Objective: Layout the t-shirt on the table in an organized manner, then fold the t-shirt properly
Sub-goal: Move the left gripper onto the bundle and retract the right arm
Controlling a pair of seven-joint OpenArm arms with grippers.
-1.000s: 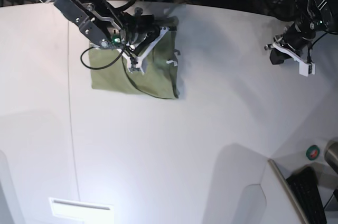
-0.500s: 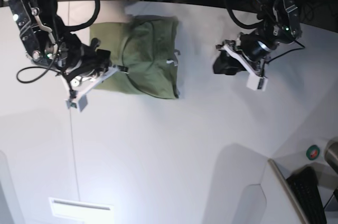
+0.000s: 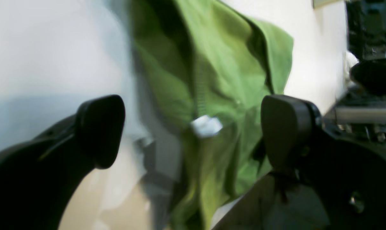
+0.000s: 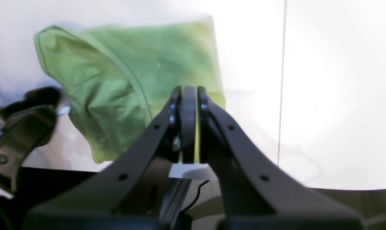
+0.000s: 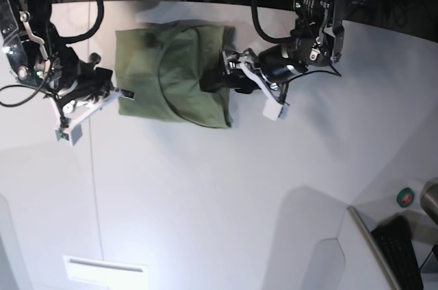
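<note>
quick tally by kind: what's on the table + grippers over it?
Green t-shirt: 1
White tag on it: 1
Grippers: 2, left gripper open, right gripper shut
White table: 1
Total: 5

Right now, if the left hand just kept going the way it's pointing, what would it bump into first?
Most likely the t-shirt. The left hand is open, and the green cloth with its white tag lies straight ahead between the fingers. The blur makes the depth uncertain.
</note>
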